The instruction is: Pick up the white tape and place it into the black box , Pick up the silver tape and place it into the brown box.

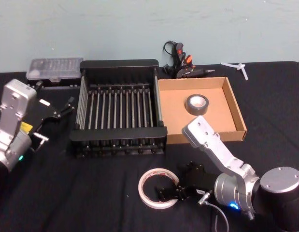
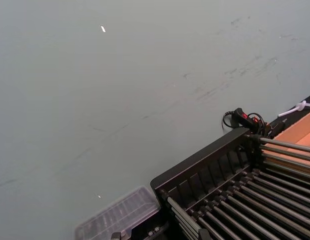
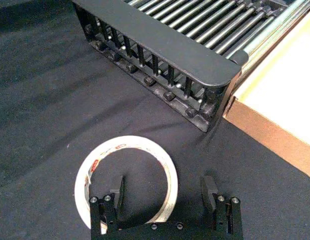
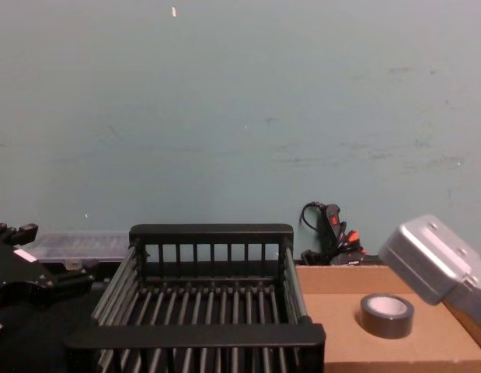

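The white tape [image 1: 158, 172] lies flat on the black table in front of the black box [image 1: 118, 133]. My right gripper [image 1: 169, 192] is low over it and open. In the right wrist view one finger [image 3: 117, 192] stands inside the ring of the white tape [image 3: 139, 144] and the other outside, so the ring's wall sits between them. The silver tape [image 1: 196, 104] lies on the floor of the brown box [image 1: 238, 113], also seen from the chest as the silver tape [image 4: 386, 314]. My left gripper [image 1: 53, 123] rests open at the left of the black box.
A clear plastic case [image 1: 55, 69] sits behind the crate at the back left. A black tool with cables [image 1: 180, 63] and a white plastic piece [image 1: 238, 67] lie behind the brown box. A pale wall [image 4: 240, 116] closes the back.
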{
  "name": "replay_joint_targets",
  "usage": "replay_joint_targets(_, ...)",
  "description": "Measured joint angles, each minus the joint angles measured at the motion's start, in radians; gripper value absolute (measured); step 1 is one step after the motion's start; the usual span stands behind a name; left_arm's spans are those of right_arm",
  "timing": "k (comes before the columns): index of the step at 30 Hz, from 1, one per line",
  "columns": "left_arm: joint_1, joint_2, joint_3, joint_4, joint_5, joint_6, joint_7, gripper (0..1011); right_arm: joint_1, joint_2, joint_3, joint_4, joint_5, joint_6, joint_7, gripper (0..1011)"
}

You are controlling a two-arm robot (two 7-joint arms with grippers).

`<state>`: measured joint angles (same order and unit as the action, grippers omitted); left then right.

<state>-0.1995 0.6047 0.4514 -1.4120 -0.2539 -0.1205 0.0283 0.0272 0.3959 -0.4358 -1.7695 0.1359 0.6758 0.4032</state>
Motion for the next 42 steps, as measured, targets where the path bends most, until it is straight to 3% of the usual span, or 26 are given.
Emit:
replay_joint_targets(21,0.0,0.0,0.0,0.0,0.0,0.0,0.0,1001,-0.004,-0.001,0.0,-0.001,-0.009,0.0,0.001,993)
replay_joint_targets(31,0.0,0.0,0.0,0.0,0.0,0.0,0.0,1001,-0.004,-0.001,0.0,-0.002,-0.008,0.001,0.0,765)
replay_joint_targets(42,0.0,0.0,0.0,0.0,0.0,0.0,0.0,1001,-0.004,-0.001,0.0,-0.002,-0.007,0.002,0.001,405)
